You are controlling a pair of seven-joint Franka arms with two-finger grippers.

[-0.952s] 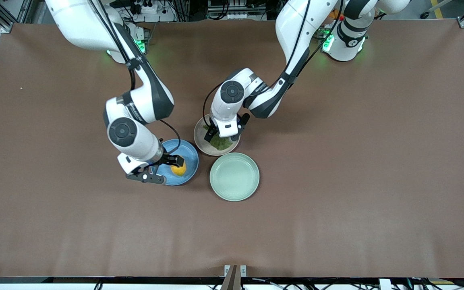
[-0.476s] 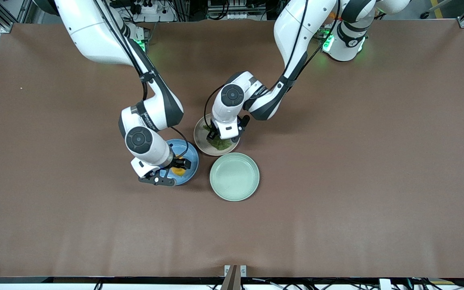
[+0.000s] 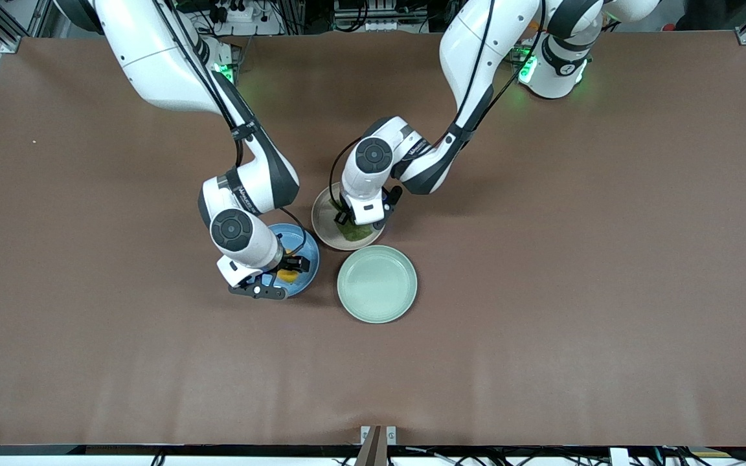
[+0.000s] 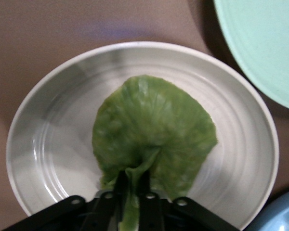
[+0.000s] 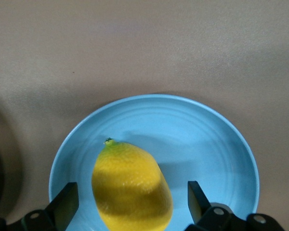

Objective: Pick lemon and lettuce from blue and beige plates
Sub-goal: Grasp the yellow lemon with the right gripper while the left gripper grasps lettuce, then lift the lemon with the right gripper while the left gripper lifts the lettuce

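Right gripper (image 3: 287,270) is low over the blue plate (image 3: 305,244), fingers (image 5: 62,207) spread wide either side of the lemon (image 5: 131,186); not clamped, gaps visible on both sides in the right wrist view; lemon sits on the blue plate (image 5: 207,144), off-centre, stem tip pointing toward the plate's rim.

Left gripper (image 3: 351,223) is down on the beige plate (image 3: 322,220), fingers (image 4: 119,187) pinched together on the edge of the lettuce (image 4: 151,132); the rest of the leaf lies flat on the beige plate (image 4: 58,125).

Beige plate is farther from the front camera than the blue one, just beside it; mint-green plate (image 3: 377,283) sits nearest the camera, just beside both, toward the left arm's end; table (image 3: 574,259) is brown.
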